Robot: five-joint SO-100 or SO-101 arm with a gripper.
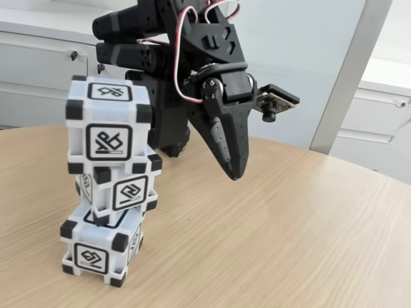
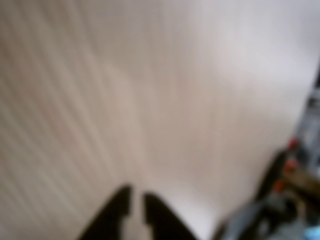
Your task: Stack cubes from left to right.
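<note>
Cubes (image 1: 109, 179), 3 alike, stand stacked at the near left of the desk (image 1: 270, 244), the middle one twisted and overhanging. They look like light, rigid, smooth plastic; flat opposite faces between the black corners seem the best hold. The gripper (image 1: 232, 172) hangs to their right, jaws nearly together, holding nothing.

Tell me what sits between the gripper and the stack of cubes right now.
Nothing. In the fixed view the gripper hangs right of the three-cube stack, with just bare wooden table and open air between them.
</note>
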